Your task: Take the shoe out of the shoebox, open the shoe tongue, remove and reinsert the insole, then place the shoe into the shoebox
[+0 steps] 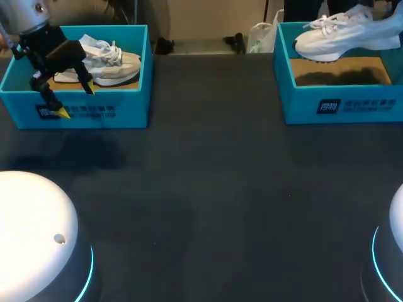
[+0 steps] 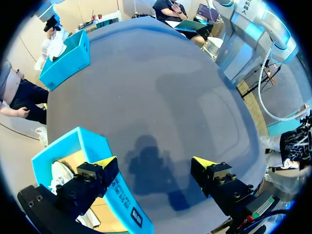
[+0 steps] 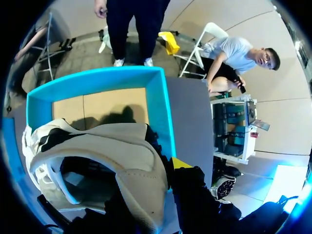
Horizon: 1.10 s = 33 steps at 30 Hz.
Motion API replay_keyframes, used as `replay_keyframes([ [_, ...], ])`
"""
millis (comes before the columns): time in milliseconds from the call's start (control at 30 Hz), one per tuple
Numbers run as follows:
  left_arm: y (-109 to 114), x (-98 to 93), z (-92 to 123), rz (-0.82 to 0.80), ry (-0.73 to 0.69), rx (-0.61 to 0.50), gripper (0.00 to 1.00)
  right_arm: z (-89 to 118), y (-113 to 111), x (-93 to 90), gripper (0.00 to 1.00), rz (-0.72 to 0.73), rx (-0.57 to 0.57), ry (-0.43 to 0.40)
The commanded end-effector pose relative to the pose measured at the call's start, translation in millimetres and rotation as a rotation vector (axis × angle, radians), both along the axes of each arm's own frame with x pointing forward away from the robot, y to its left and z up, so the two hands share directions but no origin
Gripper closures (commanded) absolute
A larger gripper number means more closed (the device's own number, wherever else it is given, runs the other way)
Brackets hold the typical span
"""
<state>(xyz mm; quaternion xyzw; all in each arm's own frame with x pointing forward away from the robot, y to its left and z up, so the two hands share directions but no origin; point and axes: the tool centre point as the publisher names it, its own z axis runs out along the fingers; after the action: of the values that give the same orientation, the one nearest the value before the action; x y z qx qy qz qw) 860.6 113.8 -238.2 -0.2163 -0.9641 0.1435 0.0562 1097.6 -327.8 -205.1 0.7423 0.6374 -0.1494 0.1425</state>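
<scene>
A white shoe [image 1: 343, 34] hangs above the right teal shoebox [image 1: 340, 104], over its bare cardboard floor. In the right wrist view my right gripper [image 3: 156, 178] is shut on the heel collar of this shoe [image 3: 97, 146]; one yellow tip shows outside the heel and the other finger is hidden inside the shoe. The box [image 3: 158, 105] lies below it. Another white shoe [image 1: 107, 63] rests in the left teal shoebox [image 1: 94, 110]. My left gripper [image 1: 76, 100] is open over that box's front wall with nothing in it. In the left wrist view that gripper [image 2: 155, 163] has one finger over the box wall [image 2: 105, 156].
Dark table surface [image 1: 214, 176] spreads between and in front of the two boxes. The white rounded arm bases stand at the near left corner [image 1: 31, 233] and the near right corner [image 1: 393, 251].
</scene>
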Motion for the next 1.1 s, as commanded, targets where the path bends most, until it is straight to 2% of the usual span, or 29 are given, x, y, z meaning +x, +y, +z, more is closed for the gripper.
replay_keyframes([
  [33,0.2,-0.2,0.2,0.0,0.0,0.002,0.0,-7.3,-1.4,-8.5,1.0,0.01,0.007,-0.021],
  [700,0.2,-0.2,0.2,0.0,0.0,0.002,0.0,-37.8,-16.3,-26.9,1.0,0.034,0.101,-0.037],
  [1100,0.2,-0.2,0.2,0.0,0.0,0.002,0.0,-61.0,-15.7,-31.4,1.0,0.07,0.114,-0.025],
])
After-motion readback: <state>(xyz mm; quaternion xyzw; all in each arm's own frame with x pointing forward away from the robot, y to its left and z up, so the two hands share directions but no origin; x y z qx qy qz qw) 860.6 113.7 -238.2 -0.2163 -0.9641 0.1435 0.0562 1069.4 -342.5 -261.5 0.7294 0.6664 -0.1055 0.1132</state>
